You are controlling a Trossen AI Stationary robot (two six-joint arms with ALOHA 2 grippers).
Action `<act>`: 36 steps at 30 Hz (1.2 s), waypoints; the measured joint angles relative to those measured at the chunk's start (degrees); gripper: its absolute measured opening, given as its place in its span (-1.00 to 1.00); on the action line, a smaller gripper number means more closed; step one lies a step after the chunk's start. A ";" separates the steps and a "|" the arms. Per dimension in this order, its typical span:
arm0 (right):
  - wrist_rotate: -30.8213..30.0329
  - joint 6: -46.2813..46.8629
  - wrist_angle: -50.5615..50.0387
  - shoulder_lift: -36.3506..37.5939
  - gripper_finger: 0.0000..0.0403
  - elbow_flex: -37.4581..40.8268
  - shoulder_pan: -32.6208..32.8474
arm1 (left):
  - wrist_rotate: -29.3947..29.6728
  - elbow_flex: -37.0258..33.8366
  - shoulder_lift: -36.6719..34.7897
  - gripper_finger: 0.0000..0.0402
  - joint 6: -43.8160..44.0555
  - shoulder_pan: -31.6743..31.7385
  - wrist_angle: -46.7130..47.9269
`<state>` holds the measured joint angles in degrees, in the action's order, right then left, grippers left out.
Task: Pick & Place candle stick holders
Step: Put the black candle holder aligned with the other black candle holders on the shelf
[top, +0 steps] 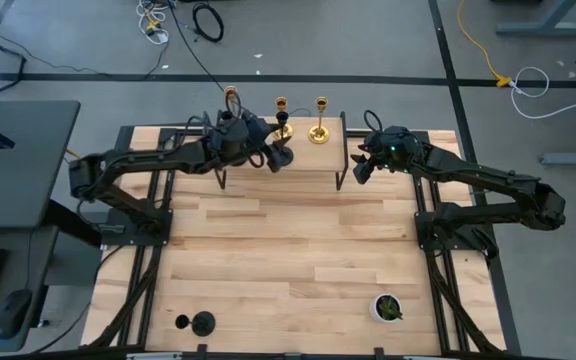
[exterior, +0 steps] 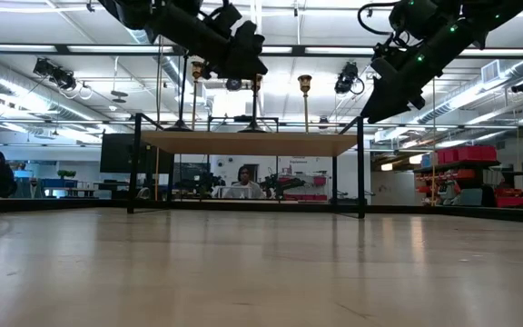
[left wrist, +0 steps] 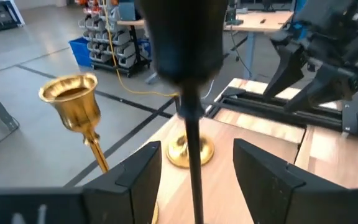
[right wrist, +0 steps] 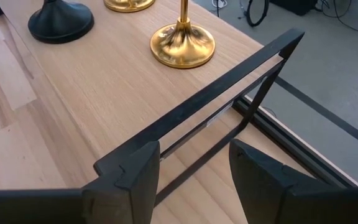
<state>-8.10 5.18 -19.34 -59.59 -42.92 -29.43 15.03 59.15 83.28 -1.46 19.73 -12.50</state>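
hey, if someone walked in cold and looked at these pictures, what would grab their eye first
Probably the shiny gold candle stick holders standing in a row on the raised shelf at the table's far edge. Next, the left gripper open around the stem of a black holder on that shelf, with the right gripper open at the shelf's right end.

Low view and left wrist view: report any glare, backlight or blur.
Low view: ceiling lights glare off the tabletop, and the arms show as dark silhouettes. Left wrist view: the black candle holder is close and blurred, while the gold holder is sharper.
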 joint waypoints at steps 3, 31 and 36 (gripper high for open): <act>0.02 0.03 0.01 0.02 -0.04 0.00 0.00 | 0.20 -0.03 -1.80 0.00 -0.04 -0.50 3.15; 0.02 0.41 -0.08 0.02 -0.04 0.00 0.02 | -24.61 -0.02 -26.23 0.01 1.07 -23.28 52.76; 0.02 1.49 -0.11 0.02 -0.04 0.00 0.02 | -34.56 -3.58 -30.58 0.01 5.48 -31.95 47.44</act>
<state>-8.08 6.68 -19.45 -59.57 -42.92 -29.41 -19.54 55.58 52.70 4.03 -12.22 34.94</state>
